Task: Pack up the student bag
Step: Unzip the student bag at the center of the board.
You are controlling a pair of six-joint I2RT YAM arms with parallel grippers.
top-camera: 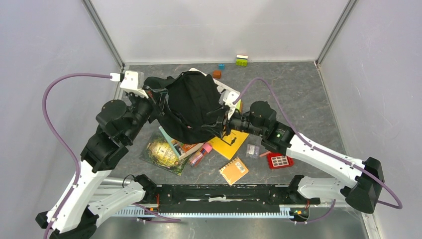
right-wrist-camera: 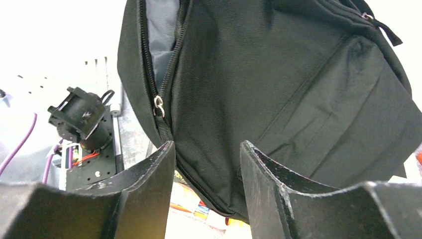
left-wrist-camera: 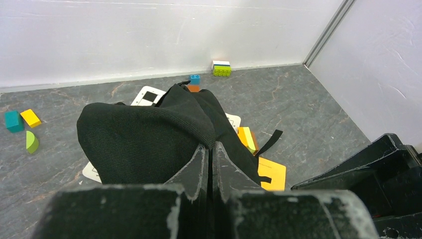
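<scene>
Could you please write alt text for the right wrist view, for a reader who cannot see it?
A black student bag hangs close, filling the view, its zip open at left over grey lining. The right gripper's dark fingers stand apart at its lower edge.

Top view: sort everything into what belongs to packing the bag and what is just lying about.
For the job: student bag, pinched by the left hand, with the open right hand astride its lower edge; probably also the yellow notebook, orange notebook, picture book and red box, as things to pack.

Lying about, likely: green-and-white block, blue block, brown block.
</scene>
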